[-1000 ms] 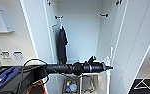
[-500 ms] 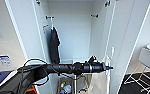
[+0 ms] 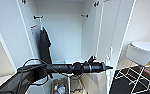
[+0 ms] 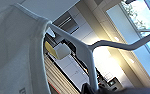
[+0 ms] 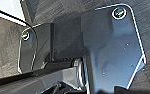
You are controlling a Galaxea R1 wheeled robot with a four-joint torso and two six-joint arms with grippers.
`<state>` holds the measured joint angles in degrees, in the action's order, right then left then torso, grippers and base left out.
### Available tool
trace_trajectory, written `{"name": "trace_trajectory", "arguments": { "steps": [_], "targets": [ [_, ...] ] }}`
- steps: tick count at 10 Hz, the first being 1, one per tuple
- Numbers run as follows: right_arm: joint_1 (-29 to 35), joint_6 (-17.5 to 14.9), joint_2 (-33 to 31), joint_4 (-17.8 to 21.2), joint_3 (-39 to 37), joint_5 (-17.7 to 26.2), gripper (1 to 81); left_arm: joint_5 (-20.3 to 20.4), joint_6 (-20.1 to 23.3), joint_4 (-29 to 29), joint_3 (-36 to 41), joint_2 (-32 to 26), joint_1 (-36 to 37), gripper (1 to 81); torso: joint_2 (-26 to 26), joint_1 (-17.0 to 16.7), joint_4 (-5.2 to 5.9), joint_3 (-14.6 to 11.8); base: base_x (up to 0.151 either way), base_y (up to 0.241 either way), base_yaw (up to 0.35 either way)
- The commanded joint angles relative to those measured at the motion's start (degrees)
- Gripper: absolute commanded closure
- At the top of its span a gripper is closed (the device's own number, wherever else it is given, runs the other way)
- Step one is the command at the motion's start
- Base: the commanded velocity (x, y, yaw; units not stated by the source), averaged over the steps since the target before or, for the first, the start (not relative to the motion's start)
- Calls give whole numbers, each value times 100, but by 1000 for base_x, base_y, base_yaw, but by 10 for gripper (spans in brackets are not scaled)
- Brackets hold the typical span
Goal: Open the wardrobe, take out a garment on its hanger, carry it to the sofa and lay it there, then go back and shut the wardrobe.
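The wardrobe (image 3: pixel 63 37) stands open in front of me, its right door (image 3: pixel 108 30) swung out. A black garment (image 3: pixel 44 47) hangs from the rail at its left side. My left arm reaches across the opening, and its gripper (image 3: pixel 108 67) sits by the right door's edge. In the left wrist view the white hanger (image 4: pixel 86 50) fills the middle, its stem running down into the dark left gripper (image 4: pixel 91 88), which is shut on it. The thin white garment (image 4: pixel 13 50) drapes over the hanger's shoulder.
A round white table (image 3: pixel 146 46) and a yellow-seated chair on thin wire legs (image 3: pixel 138 56) stand to the right on dark carpet (image 3: pixel 121 85). A low box with bottles (image 3: pixel 59 87) sits on the wardrobe floor. The right wrist view looks down on grey carpet (image 5: pixel 146 15).
The whole head picture has slid left, so the camera has turned right; the table and chair have come into view. The left arm keeps its place in the picture.
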<state>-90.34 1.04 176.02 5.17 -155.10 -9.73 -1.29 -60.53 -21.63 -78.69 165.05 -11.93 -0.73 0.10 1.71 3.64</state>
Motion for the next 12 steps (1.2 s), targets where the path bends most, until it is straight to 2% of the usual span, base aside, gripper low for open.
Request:
{"name": "trace_trajectory", "arguments": {
  "steps": [1,4,8,9,10,12],
  "targets": [
    [170,-16,32,2,42,217,10,323,41,-149,161,29,1083,811,0,0,0,0,0,0,-257],
    [117,-16,23,28,42,217,10,323,58,-166,214,20,1083,811,0,0,0,0,0,0,-259],
    [117,2,23,54,42,217,10,314,58,-166,257,20,1083,811,-2,-7,0,750,0,0,-265],
    [117,11,23,54,42,208,10,314,58,-166,275,20,1083,811,-2,-7,0,415,0,0,-267],
    [117,11,23,54,42,208,10,314,58,-175,284,46,1083,811,0,-2,0,579,0,0,-267],
    [117,11,23,46,42,208,10,217,50,-246,257,169,1118,811,4,0,0,686,0,0,-267]
  ]
}}
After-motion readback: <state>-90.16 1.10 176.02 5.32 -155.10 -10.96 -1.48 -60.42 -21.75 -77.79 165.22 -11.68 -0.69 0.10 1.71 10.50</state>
